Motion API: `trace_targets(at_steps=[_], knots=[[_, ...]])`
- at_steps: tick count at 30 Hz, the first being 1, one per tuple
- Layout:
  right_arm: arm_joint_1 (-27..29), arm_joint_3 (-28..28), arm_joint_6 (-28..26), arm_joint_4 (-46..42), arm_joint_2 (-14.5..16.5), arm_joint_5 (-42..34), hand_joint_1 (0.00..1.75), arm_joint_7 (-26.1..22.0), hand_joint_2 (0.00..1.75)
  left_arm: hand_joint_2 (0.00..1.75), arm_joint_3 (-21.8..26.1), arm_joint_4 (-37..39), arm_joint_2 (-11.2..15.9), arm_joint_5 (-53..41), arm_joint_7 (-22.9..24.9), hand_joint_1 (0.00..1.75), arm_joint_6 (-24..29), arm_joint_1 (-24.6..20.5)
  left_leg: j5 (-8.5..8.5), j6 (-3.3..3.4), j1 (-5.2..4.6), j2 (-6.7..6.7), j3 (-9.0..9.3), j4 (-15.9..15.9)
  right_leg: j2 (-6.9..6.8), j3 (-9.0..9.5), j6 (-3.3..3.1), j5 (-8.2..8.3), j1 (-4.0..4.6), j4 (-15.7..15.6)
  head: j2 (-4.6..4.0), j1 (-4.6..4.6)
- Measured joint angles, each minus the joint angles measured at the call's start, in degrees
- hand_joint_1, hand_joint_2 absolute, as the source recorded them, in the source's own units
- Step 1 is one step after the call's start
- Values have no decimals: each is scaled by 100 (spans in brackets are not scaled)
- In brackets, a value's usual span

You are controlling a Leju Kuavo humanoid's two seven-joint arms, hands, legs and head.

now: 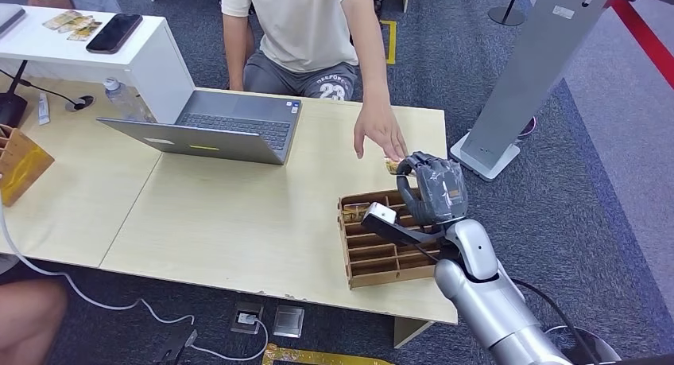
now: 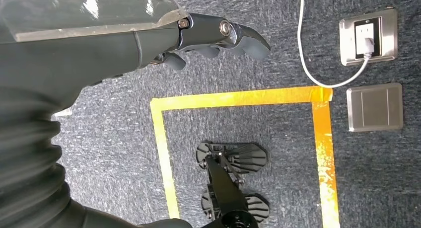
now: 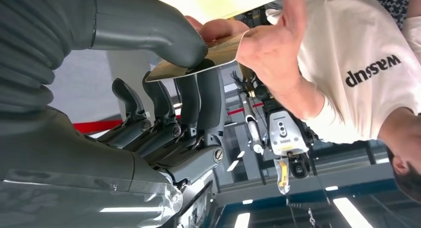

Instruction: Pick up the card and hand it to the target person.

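office | laptop (image 1: 208, 127) on desk (image 1: 238, 214) | grey carpet (image 1: 588, 166)

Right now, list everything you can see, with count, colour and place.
card: one, gold-tan, pinched by the right robot hand, the person's fingers on its far end
slotted tray: one, brown, near right table edge
laptop: one, grey, open, mid table
phone: one, black, on the white box at far left
water bottle: one, clear, beside the white box
table: one, light wood
floor outlets: two, silver, on grey carpet, one with a white cable plugged in
yellow tape: a square outline on the carpet
person's hand: one, reaching to the card
left robot hand: dark grey, hanging over the floor, holding nothing
right robot hand: dark grey, raised above the tray
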Motion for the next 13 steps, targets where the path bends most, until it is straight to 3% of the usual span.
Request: trace_targets(at_steps=[1,4,13], knots=[[3,-1,2,18,5,8,0,17,175,131,-3,0,0,-8,0,0,13,2,0,0,0,0,0,0,0,0,0,0,0,0,0,0],[14,-2,7,52,11,32,0,66,175,0,-13,0,1,-16,-3,0,45,9,0,0,0,0,0,0,0,0,0,0,0,0,0,1],[47,-98,62,33,25,-220,0,2,175,0,-14,0,2,84,-18,0,105,84,0,0,0,1,0,0,0,0,0,0,0,0,0,1]])
